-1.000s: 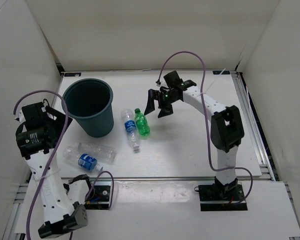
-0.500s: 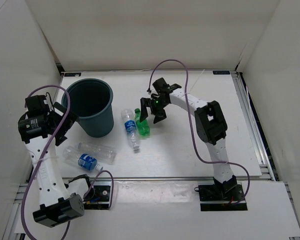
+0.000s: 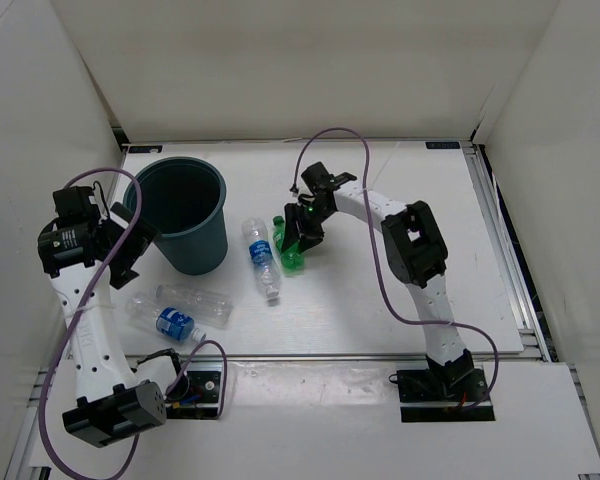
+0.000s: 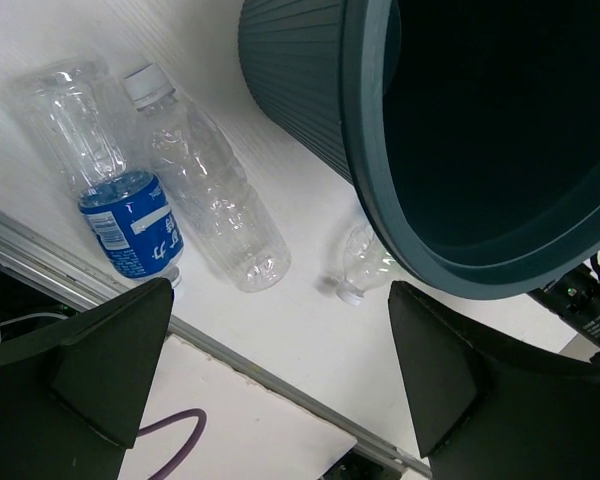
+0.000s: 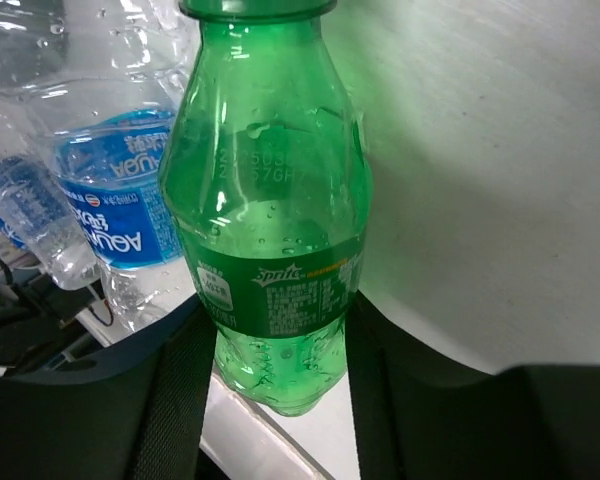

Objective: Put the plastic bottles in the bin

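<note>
The green bottle (image 3: 292, 262) stands upright mid-table, and my right gripper (image 3: 298, 238) is shut on its lower body; in the right wrist view both fingers (image 5: 185, 400) press the sides of the green bottle (image 5: 270, 230). Just left of it lies a clear bottle with a blue label (image 3: 262, 255) (image 5: 110, 220). The dark teal bin (image 3: 195, 250) stands upright at the back left. My left gripper (image 3: 120, 245) hangs open left of the bin, holding nothing. Below it a blue-labelled bottle (image 4: 130, 215) and a clear bottle (image 4: 215, 195) lie side by side.
White walls enclose the table on three sides. A metal rail (image 3: 280, 357) runs along the table's front edge, with a purple cable (image 3: 205, 350) looping near the left base. In the left wrist view the bin's rim (image 4: 380, 200) fills the upper right.
My right gripper moved left and down over the green bottle and closed on it. The left arm swung a little nearer the bin, still open.
</note>
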